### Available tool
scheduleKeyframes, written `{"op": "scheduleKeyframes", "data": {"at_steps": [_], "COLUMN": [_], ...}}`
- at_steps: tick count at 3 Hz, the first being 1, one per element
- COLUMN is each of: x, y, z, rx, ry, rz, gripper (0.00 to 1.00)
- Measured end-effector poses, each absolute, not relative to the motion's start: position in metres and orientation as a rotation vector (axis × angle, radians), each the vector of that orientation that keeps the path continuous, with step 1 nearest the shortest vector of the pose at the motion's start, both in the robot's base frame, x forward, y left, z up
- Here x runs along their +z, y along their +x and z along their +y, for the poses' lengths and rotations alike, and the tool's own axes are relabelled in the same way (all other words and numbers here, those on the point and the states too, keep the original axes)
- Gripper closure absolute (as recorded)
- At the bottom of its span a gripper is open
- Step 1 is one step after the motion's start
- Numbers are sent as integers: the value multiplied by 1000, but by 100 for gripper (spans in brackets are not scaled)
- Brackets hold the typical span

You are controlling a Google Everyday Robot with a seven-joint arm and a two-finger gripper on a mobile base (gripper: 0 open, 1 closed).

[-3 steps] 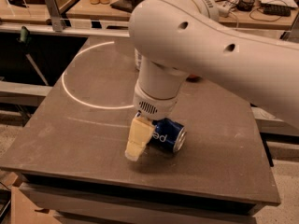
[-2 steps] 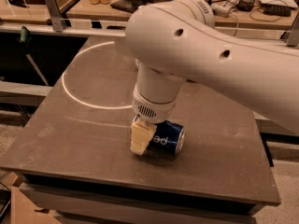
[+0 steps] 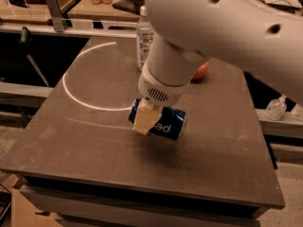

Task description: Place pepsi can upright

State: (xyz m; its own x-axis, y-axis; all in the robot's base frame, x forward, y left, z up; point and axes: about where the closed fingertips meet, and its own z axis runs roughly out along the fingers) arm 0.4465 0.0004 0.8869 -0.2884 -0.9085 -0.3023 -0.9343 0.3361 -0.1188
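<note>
Pepsi can [image 3: 166,125] lies on its side over the middle of the desk [image 3: 85,141], dark blue with white lettering facing me, its shadow on the surface just below. The end effector [image 3: 152,117] is clenched around it, one cream finger [image 3: 145,119] pressed across its near side. Behind stand a clear bottle [image 3: 144,37] and a round orange fruit [image 3: 201,71].

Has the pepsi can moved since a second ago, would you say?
Yes: the pepsi can, clamped in the gripper, has risen up-left toward the white arc.
</note>
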Motion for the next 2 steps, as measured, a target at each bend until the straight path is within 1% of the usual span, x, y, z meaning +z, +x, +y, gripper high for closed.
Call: {"op": "scheduleKeyframes", "data": {"at_steps": [1, 2], "x": [919, 922], "y": [465, 489], "z": [-14, -42], "rx": [256, 429], "ry": [-1549, -1412], "rz": [2134, 2013], "gripper": [100, 100]}}
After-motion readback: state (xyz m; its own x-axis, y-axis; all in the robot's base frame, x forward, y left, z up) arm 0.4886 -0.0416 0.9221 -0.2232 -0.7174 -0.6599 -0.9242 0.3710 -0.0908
